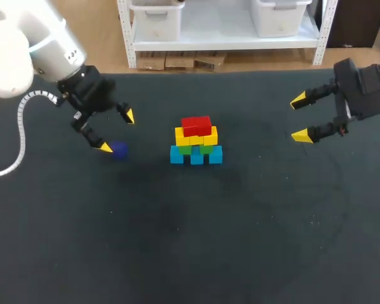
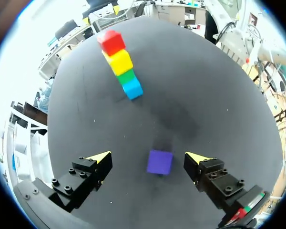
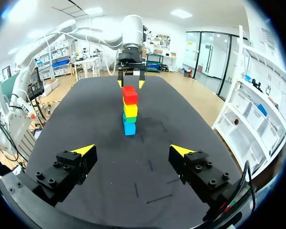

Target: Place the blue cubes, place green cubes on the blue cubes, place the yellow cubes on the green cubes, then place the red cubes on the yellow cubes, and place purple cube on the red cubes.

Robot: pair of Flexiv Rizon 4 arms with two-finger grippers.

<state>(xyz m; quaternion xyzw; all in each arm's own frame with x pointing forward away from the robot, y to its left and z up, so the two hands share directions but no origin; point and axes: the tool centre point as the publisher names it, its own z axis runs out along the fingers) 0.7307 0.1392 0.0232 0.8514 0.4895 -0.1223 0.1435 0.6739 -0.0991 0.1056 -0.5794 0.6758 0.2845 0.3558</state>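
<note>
A stack stands mid-table: blue cubes (image 1: 196, 155) at the bottom, green cubes (image 1: 195, 149) on them, yellow cubes (image 1: 196, 137) above, red cubes (image 1: 196, 125) on top. The purple cube (image 1: 119, 149) lies alone on the mat, left of the stack. My left gripper (image 1: 116, 132) hangs open over it; in the left wrist view the purple cube (image 2: 160, 161) sits between the spread fingers of the left gripper (image 2: 152, 156), touching neither. My right gripper (image 1: 300, 118) hovers open at the right, far from the stack (image 3: 129, 109), which stands well ahead of the right gripper (image 3: 132, 150).
The black mat (image 1: 190, 240) covers the whole table. In the right wrist view my left arm (image 3: 131, 45) hangs beyond the stack.
</note>
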